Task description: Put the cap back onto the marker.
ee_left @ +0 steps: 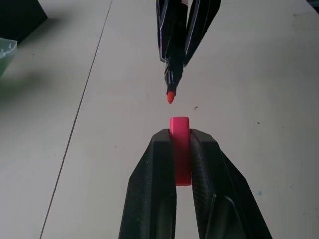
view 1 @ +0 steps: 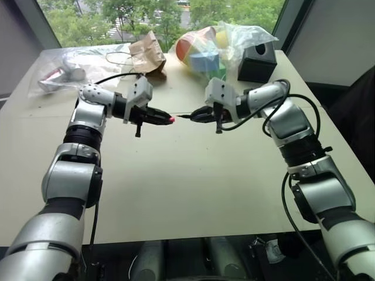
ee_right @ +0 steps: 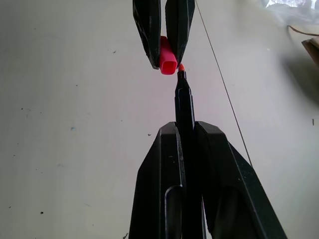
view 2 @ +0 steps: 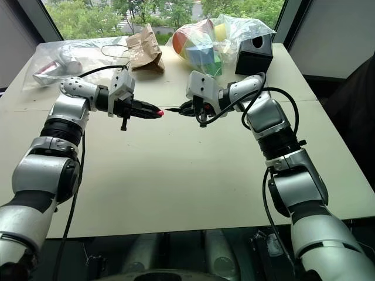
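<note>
The cap is pinched between the fingers of the left hand, its open end turned toward the right hand. The marker is gripped by the right hand, with its red tip aimed at the cap. Both are held in the air above the counter, tip and cap mouth just apart and slightly out of line. At the far edge of the counter, a paper bag and a black box are seen.
</note>
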`<action>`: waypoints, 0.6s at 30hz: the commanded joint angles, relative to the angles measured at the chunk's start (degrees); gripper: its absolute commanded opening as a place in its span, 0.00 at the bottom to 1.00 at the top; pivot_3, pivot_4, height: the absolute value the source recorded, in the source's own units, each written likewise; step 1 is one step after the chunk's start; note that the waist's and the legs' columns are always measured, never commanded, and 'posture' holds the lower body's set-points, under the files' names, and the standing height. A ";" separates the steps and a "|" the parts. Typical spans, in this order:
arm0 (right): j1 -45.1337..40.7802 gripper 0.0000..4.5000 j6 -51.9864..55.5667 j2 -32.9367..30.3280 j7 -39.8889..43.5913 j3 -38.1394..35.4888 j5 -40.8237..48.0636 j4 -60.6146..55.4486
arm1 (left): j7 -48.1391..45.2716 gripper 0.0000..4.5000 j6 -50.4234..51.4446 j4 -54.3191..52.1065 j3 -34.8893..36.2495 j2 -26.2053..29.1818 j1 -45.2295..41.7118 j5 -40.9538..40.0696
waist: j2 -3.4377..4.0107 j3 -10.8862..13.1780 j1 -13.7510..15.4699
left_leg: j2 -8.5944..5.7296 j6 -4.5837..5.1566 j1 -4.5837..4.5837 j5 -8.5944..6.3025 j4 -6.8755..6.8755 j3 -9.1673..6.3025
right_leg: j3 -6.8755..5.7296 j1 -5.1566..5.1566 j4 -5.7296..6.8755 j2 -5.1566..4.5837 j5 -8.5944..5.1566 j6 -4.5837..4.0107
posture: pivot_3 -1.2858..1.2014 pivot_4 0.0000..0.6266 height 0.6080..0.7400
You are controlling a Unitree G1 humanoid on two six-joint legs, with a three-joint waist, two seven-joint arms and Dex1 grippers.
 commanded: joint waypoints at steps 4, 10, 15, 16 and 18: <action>-1.29 0.00 -0.56 -0.07 0.09 -1.26 0.47 -1.35 | 0.51 0.02 -0.07 -1.89 0.41 0.62 -1.88 -1.00 | 0.00 0.00 0.04 | 0.00 0.00 0.00 0.00 0.00 0.00 | 0.00 0.00 0.00 0.00 0.00 0.00 | 0.52 0.24 1.00; -1.26 0.00 -0.55 0.17 0.13 -1.16 0.54 -1.25 | 0.80 0.02 0.14 -1.93 0.59 0.49 -1.95 -1.26 | 0.00 0.00 0.03 | 0.00 0.00 0.00 0.00 0.00 0.00 | 0.00 0.00 0.00 0.00 0.00 0.00 | 0.52 0.24 1.00; -1.03 0.00 -0.59 0.27 0.03 -1.08 0.48 -1.32 | 0.90 0.02 1.13 -2.15 0.93 0.38 -2.33 -1.79 | 0.00 0.00 0.04 | 0.00 0.00 0.00 0.00 0.00 0.00 | 0.00 0.00 0.01 0.00 0.00 0.00 | 0.52 0.24 1.00; -0.98 0.00 -0.58 0.31 -0.01 -1.07 0.48 -1.32 | 0.91 0.02 1.14 -2.22 0.94 0.35 -2.30 -1.82 | 0.00 0.00 0.04 | 0.00 0.00 0.00 0.00 0.00 0.00 | 0.00 0.00 0.01 0.00 0.00 0.00 | 0.52 0.24 1.00; -0.89 0.00 -0.56 0.38 -0.04 -1.04 0.48 -1.37 | 0.89 0.02 1.44 -2.42 0.99 0.27 -2.27 -1.97 | 0.00 0.00 0.03 | 0.00 0.00 0.00 0.00 0.00 0.00 | 0.00 0.00 0.00 0.00 0.00 0.00 | 0.52 0.24 1.00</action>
